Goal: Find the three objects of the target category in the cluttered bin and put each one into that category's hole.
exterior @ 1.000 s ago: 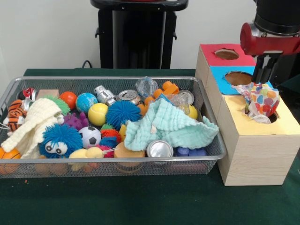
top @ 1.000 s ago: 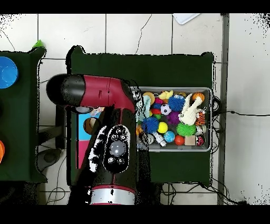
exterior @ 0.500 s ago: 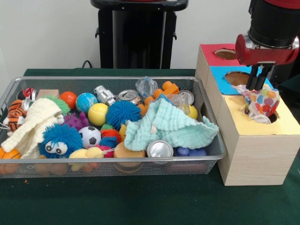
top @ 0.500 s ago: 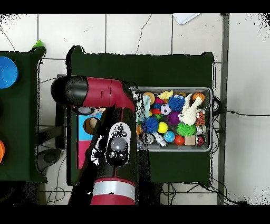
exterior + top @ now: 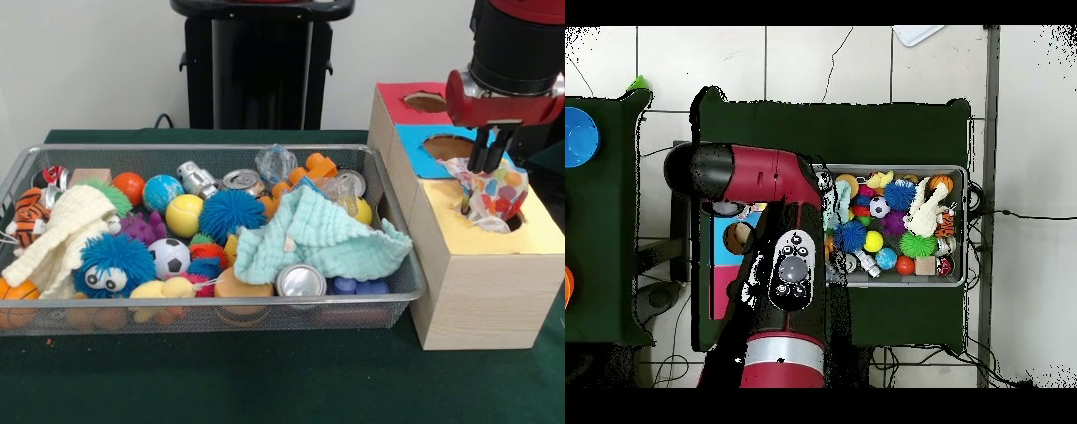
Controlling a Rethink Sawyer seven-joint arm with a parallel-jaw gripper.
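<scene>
Nearest you: mint muslin cloth [image 5: 320,235] draped over cans at the wire bin's [image 5: 402,291] right end. Soft, limp; pinch a raised fold. At 2 o'clock, spotted cloth [image 5: 495,193] half in yellow hole [image 5: 512,221]. Gripper [image 5: 488,162] touches it; jaws closed.

The yellow hole [image 5: 494,216] is plugged by a spotted cloth [image 5: 491,188], with the claw [image 5: 490,162] right above it at 12 o'clock. The blue hole [image 5: 448,147] and red hole [image 5: 427,102] stand open. The mesh bin [image 5: 395,300] is packed; a mint cloth [image 5: 313,237] covers its 3 o'clock end.
</scene>
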